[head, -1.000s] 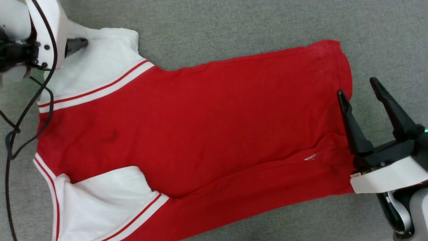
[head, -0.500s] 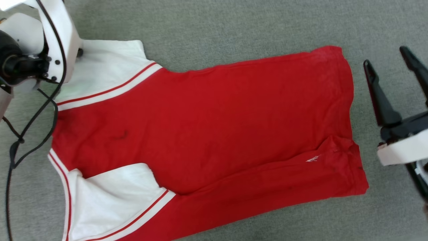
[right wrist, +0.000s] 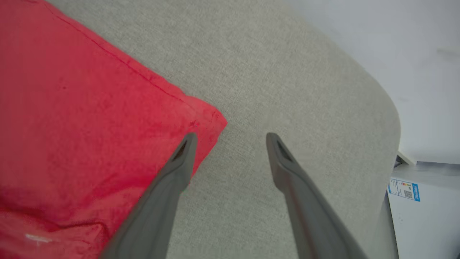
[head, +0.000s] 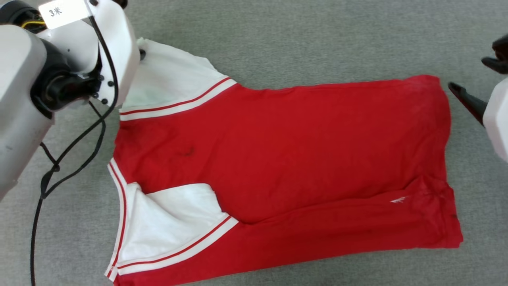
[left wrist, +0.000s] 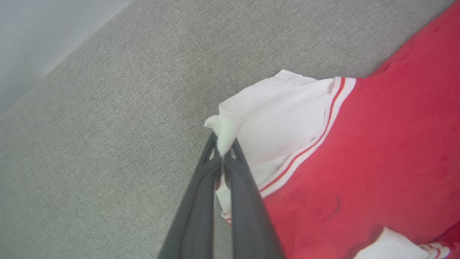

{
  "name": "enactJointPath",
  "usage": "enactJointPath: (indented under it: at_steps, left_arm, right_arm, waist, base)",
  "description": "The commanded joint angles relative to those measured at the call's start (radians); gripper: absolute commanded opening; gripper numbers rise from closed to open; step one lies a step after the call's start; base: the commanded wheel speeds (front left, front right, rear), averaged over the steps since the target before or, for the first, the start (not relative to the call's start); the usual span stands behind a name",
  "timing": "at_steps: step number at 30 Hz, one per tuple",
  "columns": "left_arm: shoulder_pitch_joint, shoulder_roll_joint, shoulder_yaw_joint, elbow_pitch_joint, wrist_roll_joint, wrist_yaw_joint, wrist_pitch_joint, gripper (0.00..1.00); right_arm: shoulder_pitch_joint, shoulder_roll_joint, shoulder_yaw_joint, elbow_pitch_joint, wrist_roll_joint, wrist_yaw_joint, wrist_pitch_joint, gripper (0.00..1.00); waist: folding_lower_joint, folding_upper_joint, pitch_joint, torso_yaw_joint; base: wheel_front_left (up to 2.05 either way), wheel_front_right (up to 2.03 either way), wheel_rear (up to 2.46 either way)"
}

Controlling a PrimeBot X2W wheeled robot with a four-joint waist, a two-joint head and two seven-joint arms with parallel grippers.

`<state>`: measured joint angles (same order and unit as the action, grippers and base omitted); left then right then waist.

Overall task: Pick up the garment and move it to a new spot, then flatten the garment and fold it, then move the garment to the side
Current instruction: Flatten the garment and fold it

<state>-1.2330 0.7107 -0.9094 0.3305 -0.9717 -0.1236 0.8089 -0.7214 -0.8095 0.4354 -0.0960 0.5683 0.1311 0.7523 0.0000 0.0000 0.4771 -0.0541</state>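
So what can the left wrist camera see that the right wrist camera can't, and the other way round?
Left wrist view: the left gripper, shut, pinching the corner of the white short sleeve with its white-and-red striped trim. Right wrist view: the right gripper, open beside the red hem corner, plus a white box with a blue label off to the side. Both: the red jersey T-shirt lying on the grey woven fabric surface.
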Motion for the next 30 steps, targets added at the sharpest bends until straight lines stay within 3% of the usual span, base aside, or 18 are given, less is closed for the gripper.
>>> enactJointPath:
  at_steps: [1, 5, 8, 15, 18, 19, 20, 30]
  left_arm:
    - [0.009, -0.007, -0.006, -0.004, 0.004, -0.004, -0.008, 0.00]
    - [-0.013, -0.019, -0.014, -0.026, 0.008, -0.004, -0.030, 0.00]
    - [-0.024, -0.024, -0.019, -0.033, 0.005, -0.004, -0.041, 0.00]
    - [-0.049, -0.030, -0.030, -0.043, 0.004, -0.005, -0.070, 0.00]
    - [-0.060, -0.031, -0.043, -0.043, -0.003, -0.006, -0.090, 0.00]
    - [-0.064, -0.024, -0.053, -0.041, -0.010, -0.005, -0.101, 0.00]
    - [-0.065, -0.024, -0.056, -0.041, -0.010, -0.005, -0.106, 0.00]
    - [-0.005, 0.020, -0.102, -0.084, -0.025, -0.005, -0.198, 0.00]
  right_arm:
    - [-0.034, -0.018, 0.018, 0.008, 0.024, -0.001, 0.036, 1.00]
    - [-0.142, -0.058, 0.130, 0.065, 0.101, -0.001, 0.195, 1.00]
    - [-0.197, -0.037, 0.175, 0.121, 0.131, -0.001, 0.247, 1.00]
    - [-0.253, 0.039, 0.232, 0.278, 0.146, -0.001, 0.231, 1.00]
    - [-0.196, 0.067, 0.324, 0.348, 0.185, 0.001, 0.213, 1.00]
    - [-0.191, 0.060, 0.367, 0.362, 0.198, 0.002, 0.190, 0.33]
    - [-0.200, 0.056, 0.368, 0.364, 0.199, 0.002, 0.174, 0.00]
    - [-0.241, 0.022, 0.344, 0.390, 0.203, -0.001, -0.043, 0.00]
  waist:
    - [0.0000, 0.0000, 0.004, 0.014]
    - [0.0000, 0.0000, 0.023, 0.039]
    - [0.0000, 0.0000, 0.039, 0.054]
    - [0.0000, 0.0000, 0.082, 0.083]
    - [0.0000, 0.0000, 0.097, 0.097]
    - [0.0000, 0.0000, 0.095, 0.098]
    - [0.0000, 0.0000, 0.091, 0.098]
    - [0.0000, 0.0000, -0.027, 0.103]
  base:
    - [0.00, 0.00, 0.00]
    - [0.00, 0.00, 0.00]
    - [0.00, 0.00, 0.00]
    - [0.00, 0.00, 0.00]
    - [0.00, 0.00, 0.00]
    - [0.00, 0.00, 0.00]
    - [0.00, 0.00, 0.00]
    - [0.00, 0.00, 0.00]
